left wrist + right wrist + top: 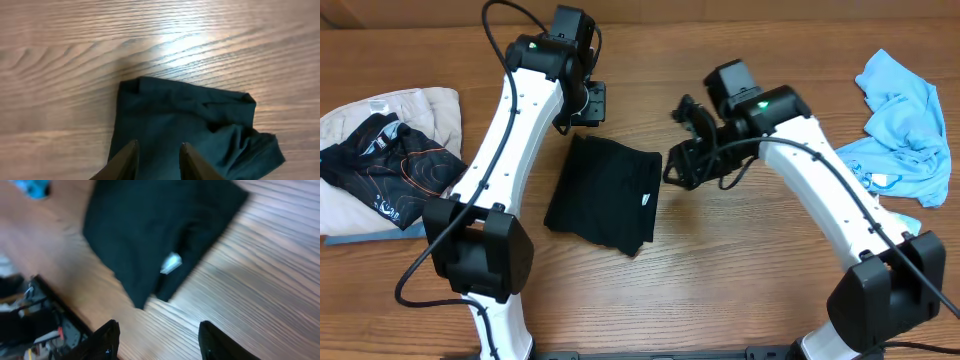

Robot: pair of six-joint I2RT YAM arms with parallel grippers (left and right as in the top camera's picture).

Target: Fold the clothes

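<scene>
The clothes (605,193) are one plain black garment, folded into a rough rectangle on the middle of the wooden table, with a small white tag (646,200) near its right edge. My left gripper (588,104) hovers just past the garment's far edge. In the left wrist view the left gripper (158,147) is open, its tips apart over the dark fabric (190,120) and nothing between them. My right gripper (682,163) hangs just right of the garment. Seen from the right wrist, that gripper (159,329) is open wide over bare wood, with the garment (150,235) and tag (171,263) beyond it.
A light blue shirt (905,130) lies crumpled at the table's right edge. At the left edge, black fabric printed with orange and white lines (380,165) rests on a beige cloth (425,108). Both arm bases stand at the near edge.
</scene>
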